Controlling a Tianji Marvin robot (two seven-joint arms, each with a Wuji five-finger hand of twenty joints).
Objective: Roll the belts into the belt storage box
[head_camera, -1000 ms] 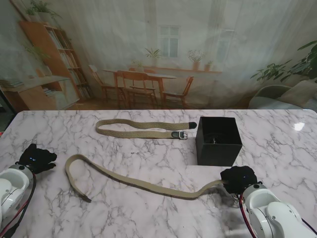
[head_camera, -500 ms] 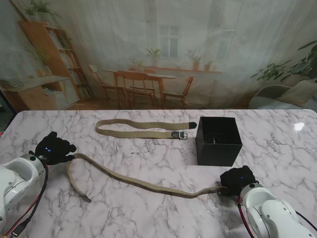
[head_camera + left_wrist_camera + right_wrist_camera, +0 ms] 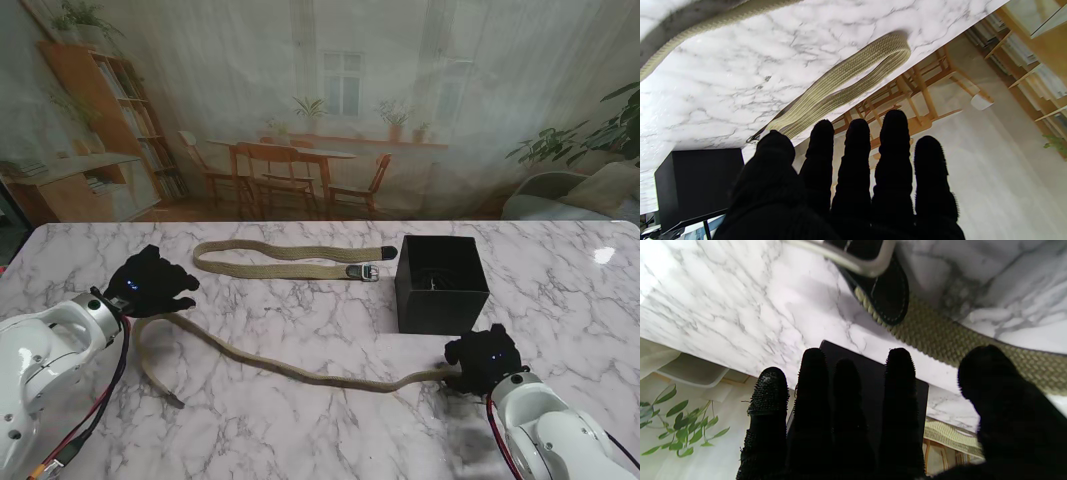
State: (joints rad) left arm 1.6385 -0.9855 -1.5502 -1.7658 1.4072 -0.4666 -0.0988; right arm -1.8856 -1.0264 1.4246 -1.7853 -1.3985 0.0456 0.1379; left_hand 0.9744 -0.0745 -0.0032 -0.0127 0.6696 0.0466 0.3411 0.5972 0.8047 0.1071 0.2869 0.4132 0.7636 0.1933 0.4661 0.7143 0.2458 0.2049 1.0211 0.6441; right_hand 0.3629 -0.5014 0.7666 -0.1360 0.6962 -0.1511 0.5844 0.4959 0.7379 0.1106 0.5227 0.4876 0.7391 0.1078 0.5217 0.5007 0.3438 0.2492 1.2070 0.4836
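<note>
Two tan woven belts lie on the marble table. The near belt [image 3: 330,379] runs from a bend under my left hand [image 3: 150,283] across to my right hand [image 3: 482,362]. Its webbing [image 3: 940,336] and black buckle tab [image 3: 890,293] lie flat under the right hand [image 3: 853,426], whose fingers are straight and not curled on it. The far belt [image 3: 300,250] lies folded double, its buckle beside the black storage box [image 3: 440,290]. My left hand [image 3: 846,186] hovers with straight fingers over the bend of the near belt, holding nothing. The near belt [image 3: 706,25] passes beneath it.
The box [image 3: 696,180] stands open-topped at the right centre, just beyond my right hand; the right wrist view shows the box [image 3: 870,380] between the fingers. The table's far edge lies close behind the far belt. A printed room backdrop hangs past it.
My left hand has swept from the table's left edge forward and inward, to the near belt's bend. The near belt's middle has shifted and straightened. The right hand stayed at the buckle end.
</note>
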